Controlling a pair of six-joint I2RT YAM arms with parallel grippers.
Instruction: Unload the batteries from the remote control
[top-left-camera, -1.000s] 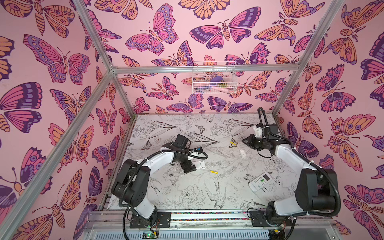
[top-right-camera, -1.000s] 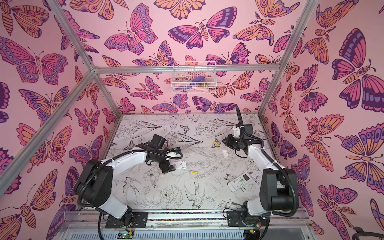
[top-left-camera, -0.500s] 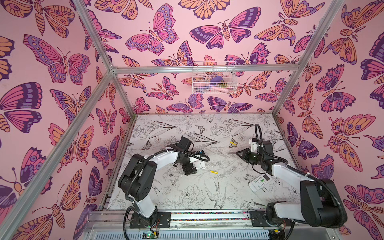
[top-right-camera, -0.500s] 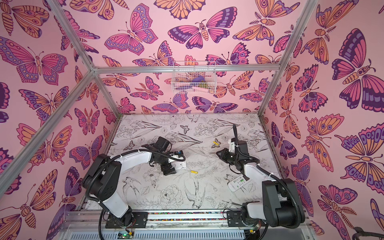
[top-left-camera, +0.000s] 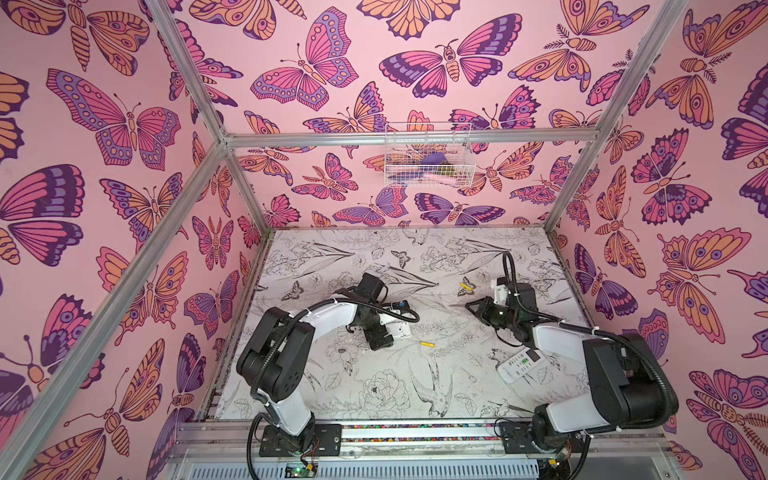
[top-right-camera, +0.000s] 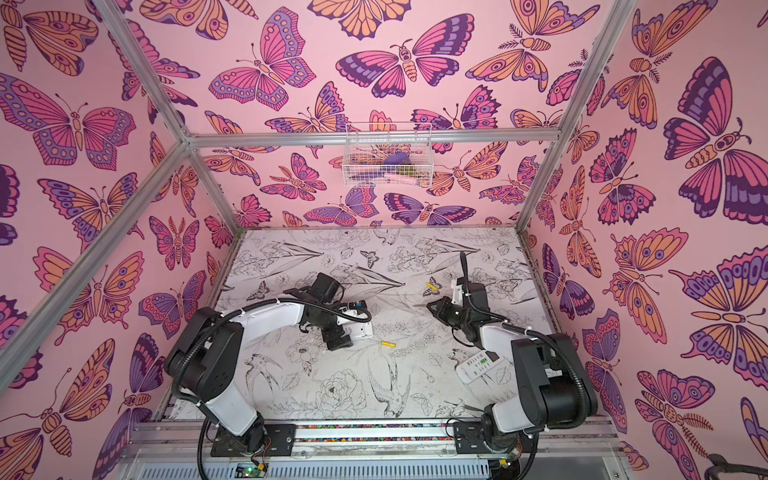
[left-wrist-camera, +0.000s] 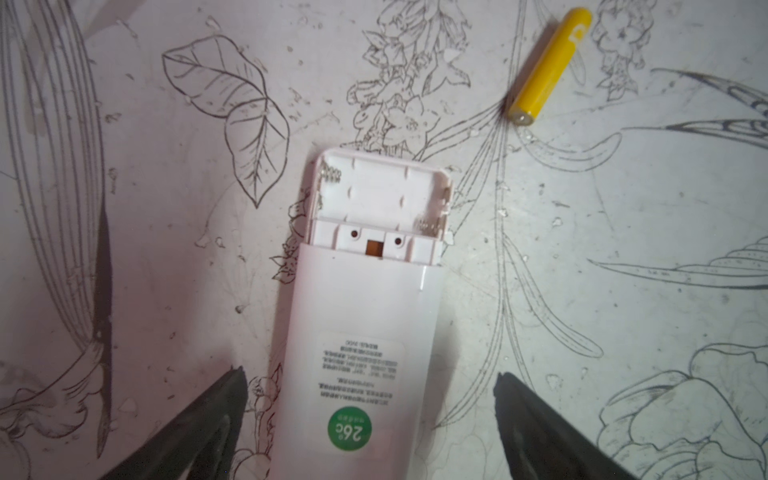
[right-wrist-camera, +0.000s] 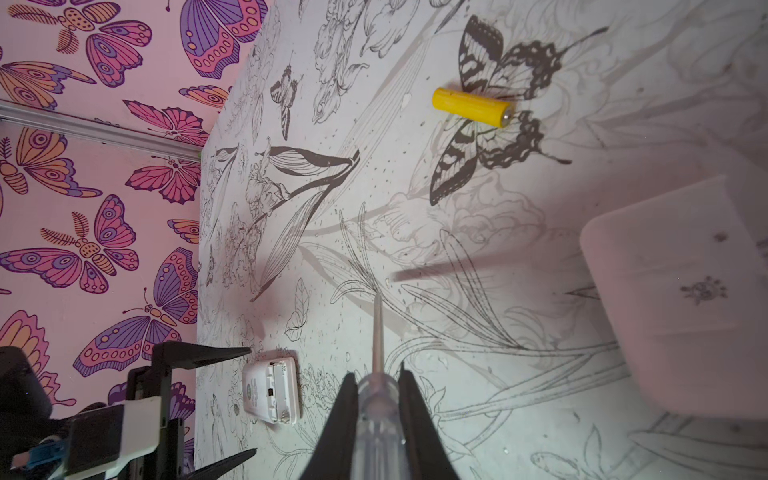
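**While the left jaws gape over an opened remote, two yellow cells lie loose**

As both top views show, the left gripper (top-left-camera: 379, 338) hangs over the white remote (top-left-camera: 400, 330). The near yellow battery (top-left-camera: 427, 344) lies on the table (top-left-camera: 374, 390) at four o'clock from that remote, just beside it. The far yellow battery (top-left-camera: 466, 286) sits at eleven o'clock from the right gripper (top-left-camera: 471, 308), near but apart. A second remote (top-left-camera: 519, 362), buttons up, lies at five o'clock from that gripper.

From the left wrist, the fingers (left-wrist-camera: 224, 415) stand wide apart, straddling the white remote without touching it. Its battery bay (left-wrist-camera: 378, 195) is uncovered, with the springs bare. The near yellow battery rests beyond the open end, clear of the casing.

From the right wrist, the jaws are clamped on the clear handle of a screwdriver (right-wrist-camera: 377, 407), its blade pointing out over the table. The far yellow battery lies on a printed butterfly ahead.
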